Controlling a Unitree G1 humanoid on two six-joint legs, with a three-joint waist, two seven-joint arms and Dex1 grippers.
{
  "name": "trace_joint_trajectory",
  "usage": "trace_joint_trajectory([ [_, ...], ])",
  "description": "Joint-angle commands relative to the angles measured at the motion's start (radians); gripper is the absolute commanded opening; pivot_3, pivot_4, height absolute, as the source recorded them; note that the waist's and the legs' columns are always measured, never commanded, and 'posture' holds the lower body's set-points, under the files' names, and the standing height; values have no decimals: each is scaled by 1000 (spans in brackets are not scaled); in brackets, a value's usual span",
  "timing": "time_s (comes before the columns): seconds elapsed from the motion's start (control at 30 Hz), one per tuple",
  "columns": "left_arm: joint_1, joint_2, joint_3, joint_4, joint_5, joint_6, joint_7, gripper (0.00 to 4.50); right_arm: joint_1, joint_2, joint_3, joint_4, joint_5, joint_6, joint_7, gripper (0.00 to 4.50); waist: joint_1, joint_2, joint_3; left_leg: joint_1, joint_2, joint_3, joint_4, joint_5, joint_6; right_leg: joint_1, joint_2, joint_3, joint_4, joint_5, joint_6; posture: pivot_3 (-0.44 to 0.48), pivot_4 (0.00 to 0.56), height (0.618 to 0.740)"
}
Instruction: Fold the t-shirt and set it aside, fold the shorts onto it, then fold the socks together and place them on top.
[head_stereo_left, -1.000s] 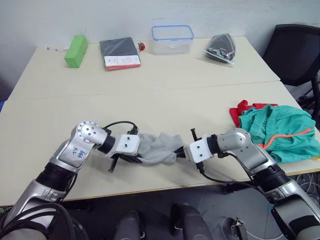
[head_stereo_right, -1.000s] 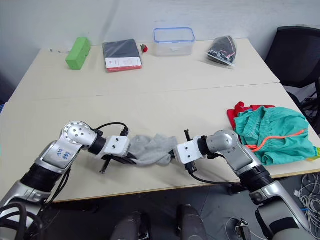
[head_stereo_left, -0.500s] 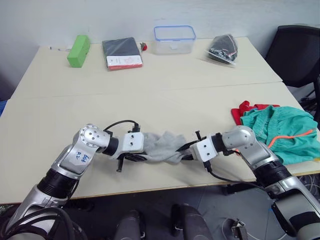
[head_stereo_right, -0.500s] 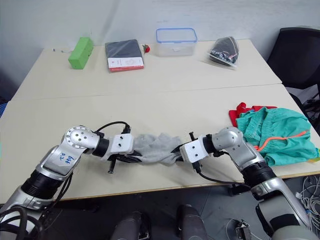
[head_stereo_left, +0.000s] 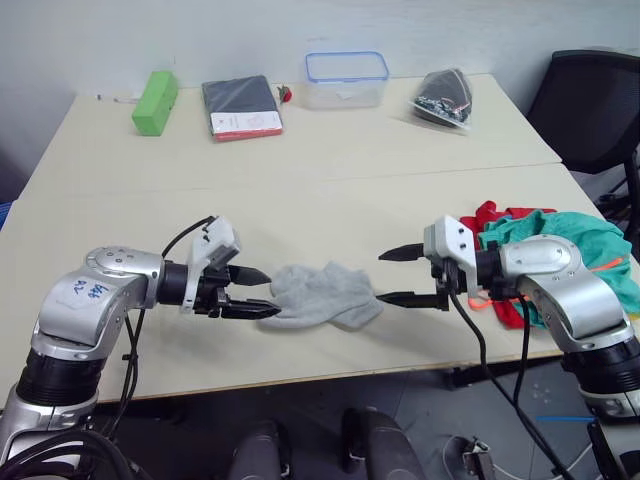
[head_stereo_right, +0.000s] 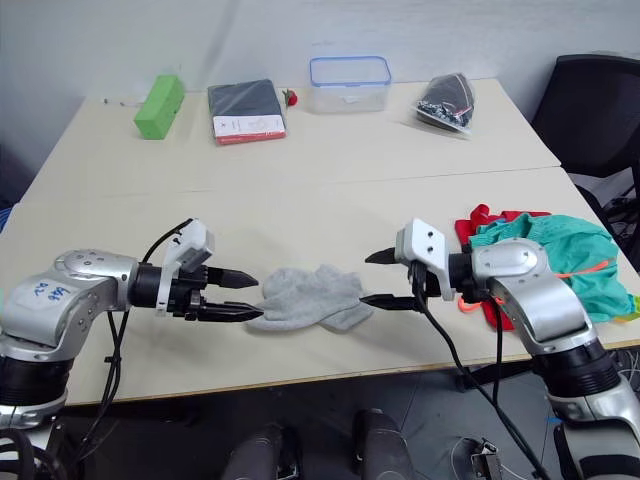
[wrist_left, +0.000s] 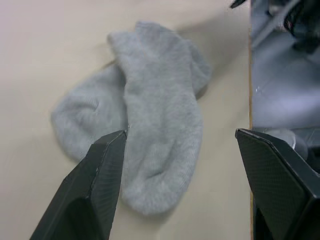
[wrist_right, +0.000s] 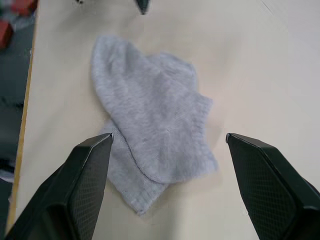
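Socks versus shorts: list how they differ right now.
The socks are light grey; the shorts are teal-green with an orange drawstring. The socks are far smaller than the shorts. The socks lie overlapped between the open claws; the shorts sit bunched on the red t-shirt at the robot's right. Both are soft fabric.

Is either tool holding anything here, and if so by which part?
Nothing is held. The left tool and right tool are both open, flanking the socks on the table.

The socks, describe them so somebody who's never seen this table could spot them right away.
On the long beige table, look at the near edge, between the left gripper and the right gripper, both open. The socks lie there overlapped: small, light grey knit, unlike the teal shorts over the red t-shirt at the right end.
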Motion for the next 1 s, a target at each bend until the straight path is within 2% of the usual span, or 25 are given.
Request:
trace_joint_trajectory([
  [0.03,-35,-11,-41,38,-13,12,35,3661,-60,34,5,38,16,137,-46,3682,0,0,0,0,0,0,0,0,0,0,0,0,0,0,0,0,150,740],
  [0.13,-36,0,-118,69,37,-61,44,3661,-110,82,25,115,-8,185,-75,3682,0,0,0,-1,0,0,-1,0,0,0,0,0,0,0,0,0,150,740],
  [0.4,-33,-1,-210,131,94,-178,59,3661,-167,168,86,216,-49,249,-102,3682,-1,0,0,-2,0,0,-1,0,-1,-2,0,-1,-1,0,0,0,150,740],
  [0.5,-36,-12,-212,139,98,-191,69,3058,-182,190,86,249,-51,302,-126,3682,-1,0,0,-2,0,0,-1,0,-1,-2,0,-1,-1,0,0,0,150,740],
  [0.57,-34,-15,-211,143,94,-195,70,2455,-197,209,78,285,-43,350,-141,3682,-1,0,0,-3,0,0,0,0,0,-2,0,-1,-1,0,0,0,150,740],
  [0.63,-32,-16,-209,147,89,-197,71,1839,-206,217,75,301,-34,384,-140,3303,-1,0,0,-3,-1,0,0,0,0,-2,-1,-1,0,0,0,0,150,740],
  [0.67,-28,-15,-209,142,87,-198,70,1412,-207,220,73,298,-28,388,-136,2938,-1,0,0,-3,0,0,0,0,0,-2,-1,-1,0,0,0,0,150,740],
  [0.7,-22,-13,-207,137,84,-197,69,1294,-212,229,60,298,-15,405,-141,2822,-1,0,0,-3,0,0,0,0,0,-2,-1,-1,0,0,0,0,150,740],
  [0.83,-6,-5,-202,119,74,-195,64,182,-230,258,18,294,22,449,-152,1528,-3,0,0,-3,0,0,-1,0,0,-2,-1,-1,0,0,0,0,150,740],
  [0.87,-6,-5,-200,114,71,-192,65,0,-230,257,17,290,25,451,-150,1171,-2,0,0,-3,0,0,-1,0,0,-2,-1,-1,-1,0,0,0,150,740],
  [0.97,-2,-4,-195,98,59,-183,69,0,-224,252,15,272,34,456,-146,126,-2,0,0,-3,0,0,-1,0,0,-2,-1,-1,-1,0,0,0,150,740],
  [1.0,-1,-3,-194,93,56,-181,69,0,-223,251,13,269,34,454,-146,59,-2,0,0,-3,0,0,-1,0,0,-2,-1,-1,-1,0,0,0,150,740],
])
